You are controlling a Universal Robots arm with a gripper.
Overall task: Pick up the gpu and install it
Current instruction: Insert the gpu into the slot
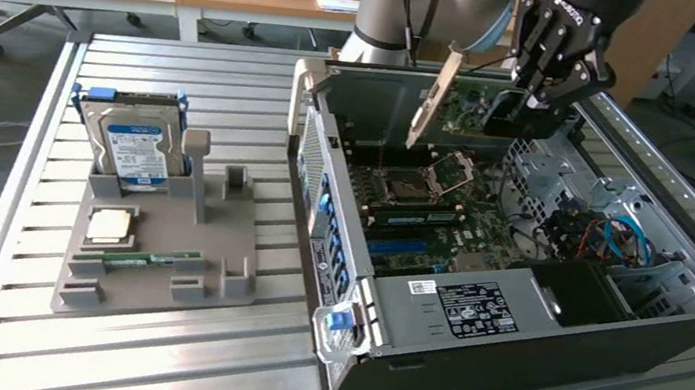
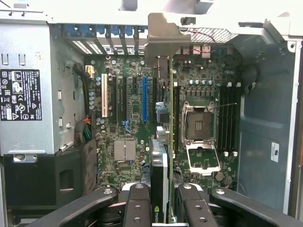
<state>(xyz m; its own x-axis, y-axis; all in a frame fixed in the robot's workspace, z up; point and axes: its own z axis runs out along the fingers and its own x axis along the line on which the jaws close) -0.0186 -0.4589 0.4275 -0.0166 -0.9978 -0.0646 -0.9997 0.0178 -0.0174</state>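
Fingers (image 2: 137, 205) of the gripper (image 1: 522, 112) are clamping the gpu (image 1: 439, 94) on edge, holding it over the open computer case (image 1: 653, 326). The case is lying toward the tabletop's (image 1: 165, 353) edge at the exterior view's right. The card's silvery bracket is pointing toward the case's rear wall, and the card is hanging above the motherboard (image 2: 128, 94), clear of the slots.

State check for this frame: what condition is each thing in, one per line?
gpu: held on edge over the computer case, not in a slot.
end effector: shut on the gpu.
computer case: lying on its side, side panel off.
hard drive: standing upright in the gray holder.
memory stick: standing on its long edge in the gray holder.
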